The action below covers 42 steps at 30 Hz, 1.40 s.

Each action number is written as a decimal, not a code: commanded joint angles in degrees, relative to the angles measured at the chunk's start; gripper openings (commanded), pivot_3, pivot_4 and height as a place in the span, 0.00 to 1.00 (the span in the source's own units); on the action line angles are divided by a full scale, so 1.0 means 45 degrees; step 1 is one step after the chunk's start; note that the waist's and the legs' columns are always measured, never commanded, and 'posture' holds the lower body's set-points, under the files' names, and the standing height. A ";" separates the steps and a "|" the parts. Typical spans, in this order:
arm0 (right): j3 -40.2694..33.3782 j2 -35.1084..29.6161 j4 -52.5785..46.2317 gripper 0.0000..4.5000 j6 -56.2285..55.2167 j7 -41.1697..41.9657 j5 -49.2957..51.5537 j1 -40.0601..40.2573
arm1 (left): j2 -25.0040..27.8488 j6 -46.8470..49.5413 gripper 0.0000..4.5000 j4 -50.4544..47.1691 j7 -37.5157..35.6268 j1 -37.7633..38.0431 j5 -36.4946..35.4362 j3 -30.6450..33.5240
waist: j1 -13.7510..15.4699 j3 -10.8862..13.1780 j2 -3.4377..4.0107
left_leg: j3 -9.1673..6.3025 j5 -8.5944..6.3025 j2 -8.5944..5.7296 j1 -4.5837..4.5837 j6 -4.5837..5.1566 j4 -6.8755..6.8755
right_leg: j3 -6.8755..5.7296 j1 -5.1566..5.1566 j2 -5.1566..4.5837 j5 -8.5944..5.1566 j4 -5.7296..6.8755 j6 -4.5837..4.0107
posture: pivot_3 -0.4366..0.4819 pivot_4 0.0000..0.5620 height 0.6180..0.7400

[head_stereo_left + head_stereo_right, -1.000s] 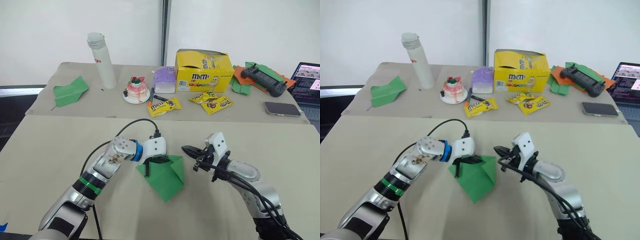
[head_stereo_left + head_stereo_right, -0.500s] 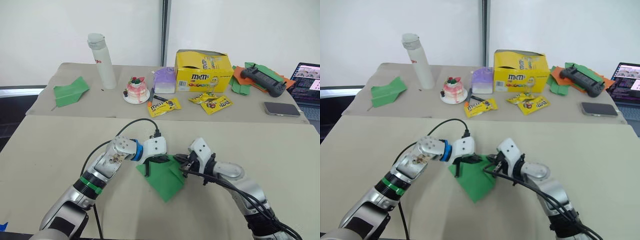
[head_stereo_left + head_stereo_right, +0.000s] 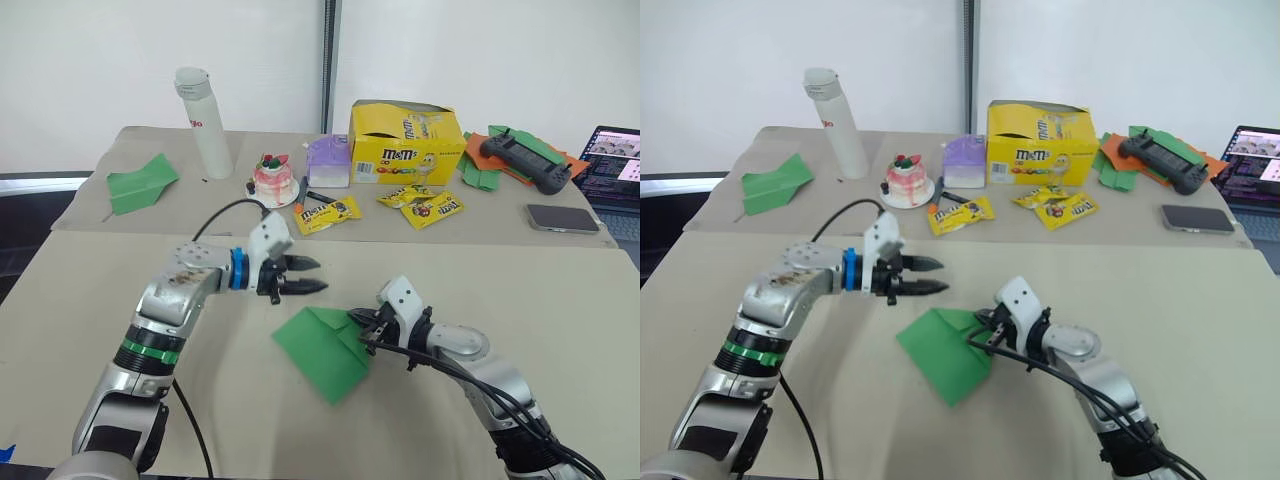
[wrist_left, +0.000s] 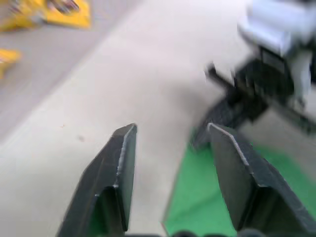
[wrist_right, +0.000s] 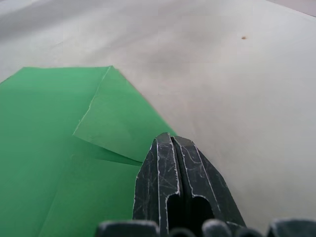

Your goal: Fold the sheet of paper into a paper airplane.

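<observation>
Underneath, beige table (image 3: 560, 300), white wall (image 3: 480, 50).

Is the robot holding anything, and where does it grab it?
The right gripper presses, jaws shut, on the folded right edge of the bright-green sheet of paper. The left gripper is open, empty.

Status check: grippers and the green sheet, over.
Left gripper open, raised off the sheet of paper. Right gripper shut, pressing the sheet's folded right corner. Nothing in the way.

The sheet of paper (image 3: 945, 353) lies partly folded on the bench (image 3: 1200, 310) — the right hand (image 3: 985, 330) touches its 3 o'clock corner, while the left hand (image 3: 930, 277) hovers spread at 11 o'clock.
</observation>
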 commanded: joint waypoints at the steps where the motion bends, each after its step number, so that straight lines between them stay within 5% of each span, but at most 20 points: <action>1: 0.0399 -0.0022 0.0139 0.00 0.0485 0.0053 -0.0115 0.0299 | -0.0401 -0.0164 0.18 0.0220 0.0783 0.0222 0.0150 -0.0277 | -0.0005 0.0000 0.0000 | 0.0000 0.0000 0.0000 0.0002 0.0000 -0.0002 | 0.0001 0.0000 0.0001 0.0000 0.0001 0.0000 | 0.48 0.27 1.00; 4: 0.0408 -0.0014 0.0135 0.00 0.0466 0.0037 -0.0122 0.0275 | -0.0812 -0.0258 0.00 0.0309 0.1409 0.0705 0.0534 -0.0868 | -0.0007 0.0000 0.0000 | 0.0000 0.0000 0.0000 0.0007 0.0000 -0.0003 | 0.0003 0.0002 0.0001 0.0000 0.0001 -0.0001 | 0.48 0.27 1.00; 17: 0.0238 0.0127 0.0089 0.00 0.0264 -0.0195 -0.0175 0.0006 | -0.0773 -0.0796 0.00 0.0089 0.2209 0.2492 0.1527 -0.2455 | -0.0002 -0.0003 0.0000 | 0.0001 0.0001 0.0000 0.0034 -0.0001 -0.0012 | 0.0006 0.0021 0.0003 -0.0003 0.0002 -0.0006 | 0.48 0.27 1.00; 30: 0.0619 0.1234 0.0594 0.00 0.0873 -0.1190 -0.0785 -0.0778 | -0.0816 -0.0986 0.00 0.0494 0.2594 0.2802 0.1612 -0.2427 | 0.0004 -0.0009 0.0003 | 0.0001 0.0002 0.0000 0.0043 -0.0003 -0.0013 | 0.0006 0.0025 0.0002 -0.0004 0.0007 -0.0008 | 0.48 0.27 1.00; 42: -0.1012 -0.0210 0.0387 0.00 0.1241 -0.1237 -0.0728 -0.0124 | -0.0905 -0.1347 0.00 0.0623 0.2844 0.2782 0.1696 -0.2427 | 0.0056 -0.0046 0.0008 | -0.0002 0.0000 -0.0001 0.0152 -0.0001 -0.0028 | 0.0000 0.0177 0.0000 -0.0010 -0.0063 -0.0004 | 0.48 0.27 1.00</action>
